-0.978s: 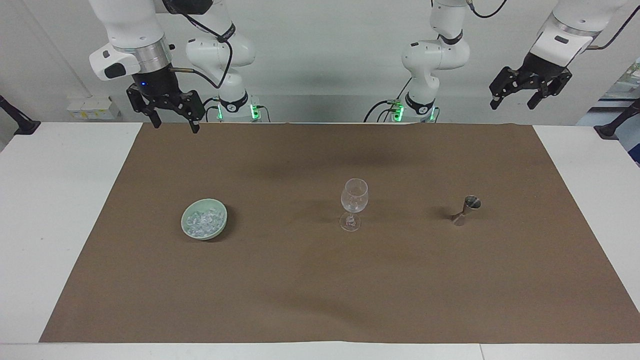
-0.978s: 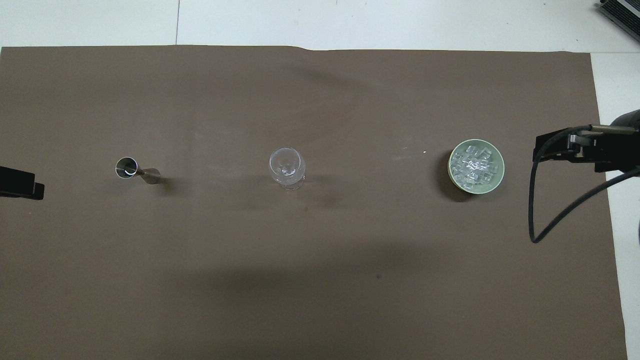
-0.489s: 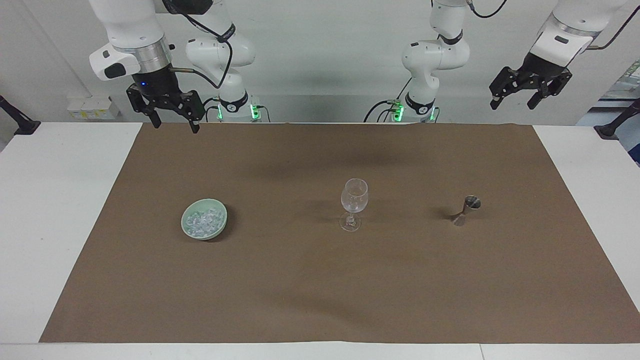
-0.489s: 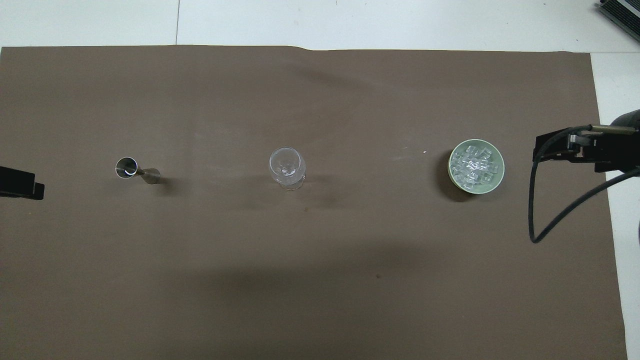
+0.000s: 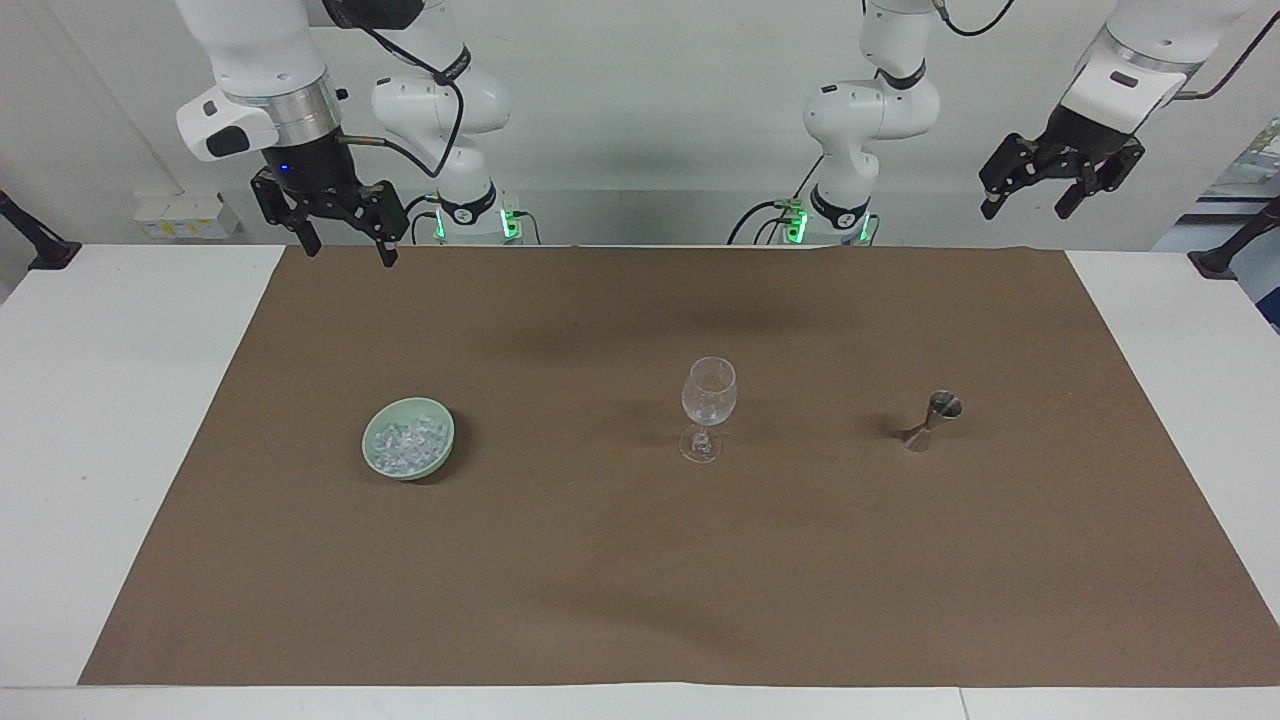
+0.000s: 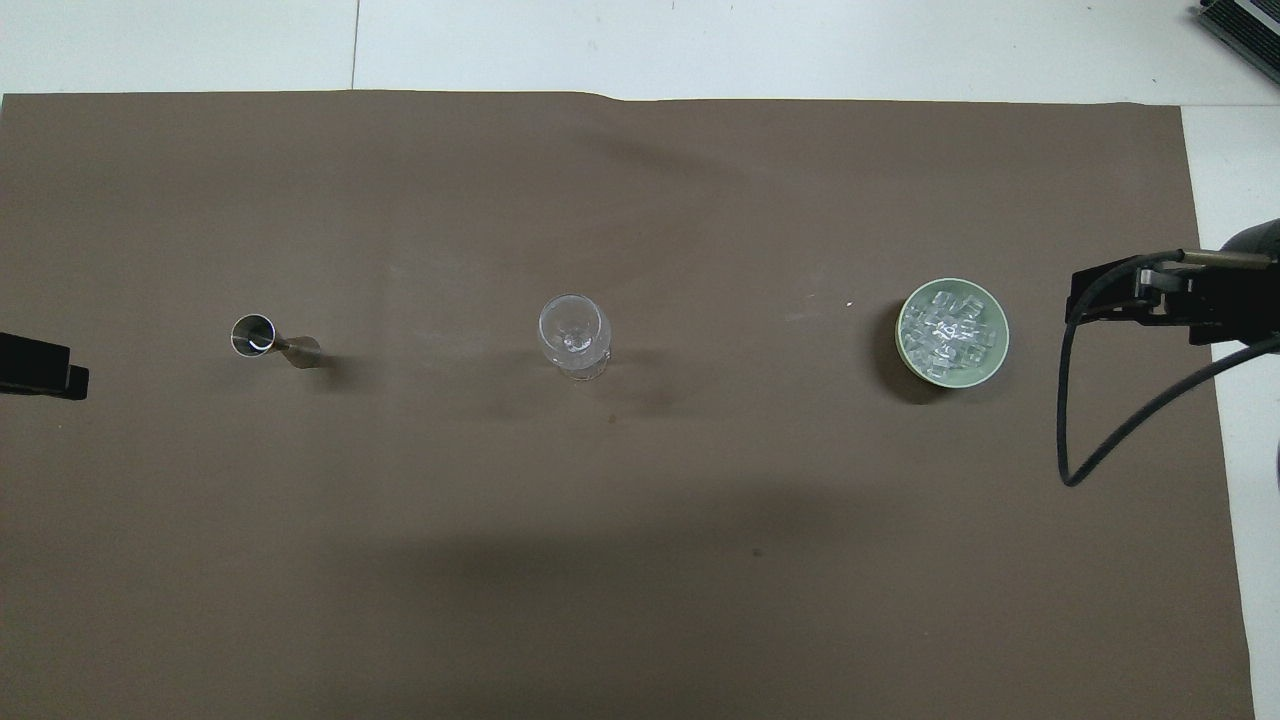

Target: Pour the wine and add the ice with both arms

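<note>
The ice (image 5: 408,442) (image 6: 950,328) fills a pale green bowl (image 5: 405,474) (image 6: 950,381) toward the right arm's end of the table. A clear stemmed glass (image 5: 708,398) (image 6: 573,330) stands upright mid-table. A small metal jigger (image 5: 931,420) (image 6: 265,338) stands toward the left arm's end. No wine can be made out; what the jigger holds is hidden. My right gripper (image 5: 348,250) (image 6: 1130,295) hangs open and empty, high over the mat's edge by the robots. My left gripper (image 5: 1025,210) (image 6: 40,368) is open and empty, raised off the mat's corner.
A brown paper mat (image 5: 600,580) (image 6: 600,560) covers most of the white table (image 5: 100,400). A black cable (image 6: 1075,440) loops down from the right wrist. Bowl, glass and jigger stand in one row, well apart.
Both raised grippers are practically unmoved; bowl, glass and jigger stay where they were.
</note>
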### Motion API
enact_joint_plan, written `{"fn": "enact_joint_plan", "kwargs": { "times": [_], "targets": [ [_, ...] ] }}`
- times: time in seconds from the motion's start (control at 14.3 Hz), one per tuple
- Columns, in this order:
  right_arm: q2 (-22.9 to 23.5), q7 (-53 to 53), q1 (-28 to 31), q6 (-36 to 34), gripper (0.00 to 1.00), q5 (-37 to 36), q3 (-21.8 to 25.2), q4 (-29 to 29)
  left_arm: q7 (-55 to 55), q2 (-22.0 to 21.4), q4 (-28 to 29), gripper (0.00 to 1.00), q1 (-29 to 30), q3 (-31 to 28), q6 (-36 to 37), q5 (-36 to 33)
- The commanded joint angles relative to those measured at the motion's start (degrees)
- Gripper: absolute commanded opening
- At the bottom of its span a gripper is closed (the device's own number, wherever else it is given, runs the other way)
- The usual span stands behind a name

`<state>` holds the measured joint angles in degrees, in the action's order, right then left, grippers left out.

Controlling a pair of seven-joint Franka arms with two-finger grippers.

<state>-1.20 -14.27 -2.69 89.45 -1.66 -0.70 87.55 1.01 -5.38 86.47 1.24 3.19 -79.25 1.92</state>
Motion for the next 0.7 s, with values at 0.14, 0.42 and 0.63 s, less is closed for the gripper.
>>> {"fn": "enact_joint_plan", "kwargs": {
  "times": [0.14,0.42,0.63],
  "targets": [
    [-0.7,-0.1,0.4,-0.8,1.00,1.1,0.2,0.7,-0.1,-0.6,0.0,1.00,0.3,0.7,0.0,-0.2],
    [-0.6,-0.1,0.5,-0.8,1.00,1.1,0.3,0.8,-0.1,-0.6,0.0,1.00,0.2,0.7,0.1,-0.2],
    [-0.6,-0.1,0.5,-0.8,1.00,1.1,0.3,0.7,-0.1,-0.7,0.0,1.00,0.3,0.5,0.2,-0.2]
  ]
}}
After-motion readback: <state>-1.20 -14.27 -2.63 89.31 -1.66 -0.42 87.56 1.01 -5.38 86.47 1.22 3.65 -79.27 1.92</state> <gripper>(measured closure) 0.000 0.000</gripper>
